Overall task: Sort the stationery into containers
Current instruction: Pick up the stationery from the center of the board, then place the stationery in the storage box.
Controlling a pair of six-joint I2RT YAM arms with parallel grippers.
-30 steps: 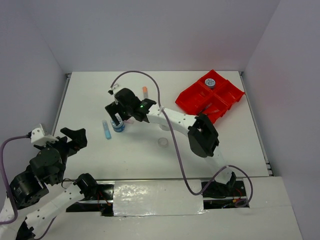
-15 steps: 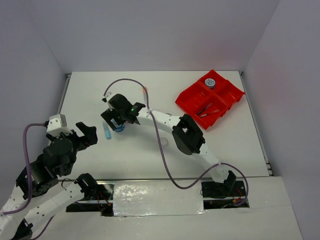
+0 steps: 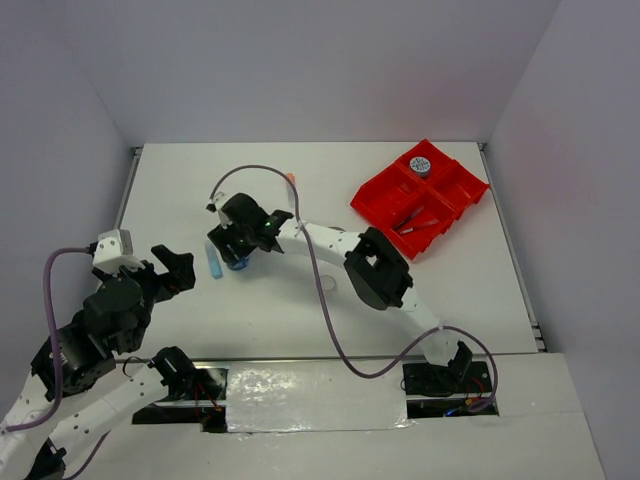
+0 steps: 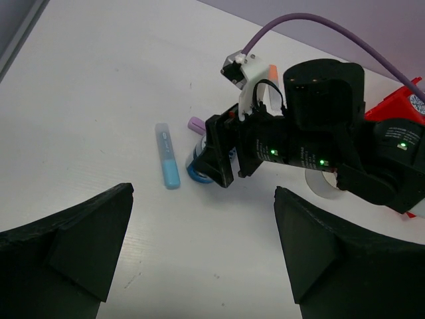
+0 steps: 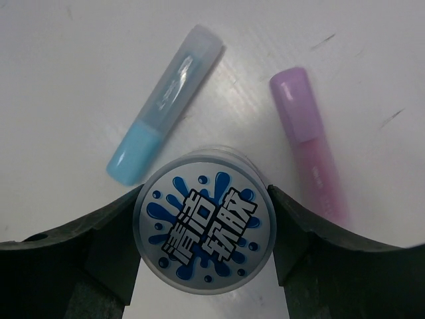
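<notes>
A round tub [image 5: 204,222] with a blue-splash lid stands on the white table, and my right gripper [image 5: 204,227] is shut on it, a finger pressed against each side. From above, that gripper [image 3: 232,255] covers most of the tub [image 3: 238,265]. A light blue tube [image 5: 166,139] lies just left of the tub and a pink tube [image 5: 309,156] just right. The red tray [image 3: 385,200] sits far right and holds a second tub [image 3: 420,165] and thin pens [image 3: 412,222]. My left gripper [image 3: 170,272] hangs open near the left edge, nothing between its fingers.
An orange tube [image 3: 290,180] lies behind the right arm. A clear tape ring [image 3: 326,283] rests on the table under the right forearm. The right arm's purple cable [image 3: 255,168] loops over the table's middle. Grey walls enclose the table on three sides.
The right gripper's fingers have closed in onto the round tub. The left arm shifted slightly to the right earlier and now holds still, open.
</notes>
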